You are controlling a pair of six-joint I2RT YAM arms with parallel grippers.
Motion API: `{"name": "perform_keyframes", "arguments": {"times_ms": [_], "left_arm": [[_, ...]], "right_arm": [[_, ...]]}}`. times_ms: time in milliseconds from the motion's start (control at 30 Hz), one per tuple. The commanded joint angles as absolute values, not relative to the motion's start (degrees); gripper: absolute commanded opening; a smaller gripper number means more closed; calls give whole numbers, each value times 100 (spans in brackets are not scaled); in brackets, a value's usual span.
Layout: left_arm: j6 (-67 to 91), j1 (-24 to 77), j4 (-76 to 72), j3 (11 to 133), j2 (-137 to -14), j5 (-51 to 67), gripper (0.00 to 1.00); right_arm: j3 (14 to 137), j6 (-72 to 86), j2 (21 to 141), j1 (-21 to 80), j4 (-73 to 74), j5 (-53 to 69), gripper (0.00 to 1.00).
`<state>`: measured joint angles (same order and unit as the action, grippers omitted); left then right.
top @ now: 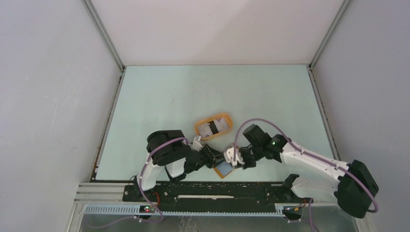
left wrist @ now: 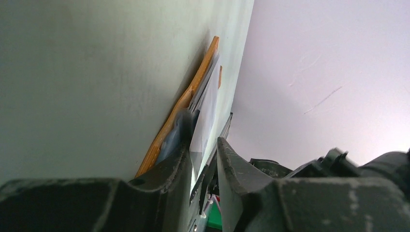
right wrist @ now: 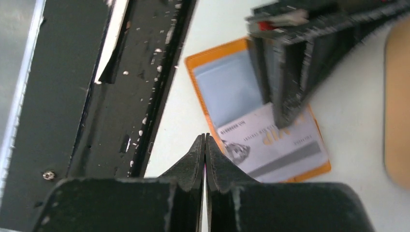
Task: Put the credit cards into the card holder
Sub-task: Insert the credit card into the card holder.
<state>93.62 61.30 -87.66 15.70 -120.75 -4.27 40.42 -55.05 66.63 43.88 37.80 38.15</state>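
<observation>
The orange-brown card holder [top: 225, 174] [right wrist: 203, 60] lies open on the table near the front edge, between my two grippers. A pale credit card [right wrist: 270, 142] with a dark stripe lies on its lower half, partly over the bluish-grey pocket [right wrist: 225, 89]. My left gripper [top: 217, 160] [left wrist: 203, 145] is down at the holder and stands slightly open, with the edge of the credit card [left wrist: 205, 104] in the gap between its fingers [right wrist: 285, 77]. My right gripper [top: 235, 162] [right wrist: 205, 137] hovers by the holder's near corner, shut with nothing in it.
An oval orange tray [top: 199, 129] [right wrist: 399, 106] with more cards [top: 213, 127] sits just behind the holder. The black base rail [top: 217, 192] [right wrist: 121, 87] runs along the table's front edge right beside it. White walls enclose the table.
</observation>
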Motion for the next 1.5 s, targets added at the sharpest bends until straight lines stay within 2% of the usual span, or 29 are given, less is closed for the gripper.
{"name": "perform_keyframes", "arguments": {"times_ms": [0, 200, 400, 767, 1100, 1467], "left_arm": [[9560, 6152, -8666, 1606, -12734, 79, 31], [9580, 6152, -8666, 1591, -12777, 94, 32], [9580, 6153, -8666, 1619, -12779, 97, 32], [9580, 6152, -8670, 1636, -12849, 176, 32], [9570, 6144, -8678, 1609, -12875, 191, 32], [9513, 6104, -8684, 1593, -12859, 209, 33]], "right_arm": [[3435, -6532, 6150, 5070, 2344, 3429, 6], [3458, -6306, 6997, 5879, 1711, 2173, 5], [3524, -6043, 7346, 6181, 1386, 1593, 5], [3560, -6127, 7707, 6248, 1438, 1216, 5], [3551, -6342, 7728, 6148, 1569, 511, 1], [3533, -6434, 7482, 5786, 1855, 503, 0]]}}
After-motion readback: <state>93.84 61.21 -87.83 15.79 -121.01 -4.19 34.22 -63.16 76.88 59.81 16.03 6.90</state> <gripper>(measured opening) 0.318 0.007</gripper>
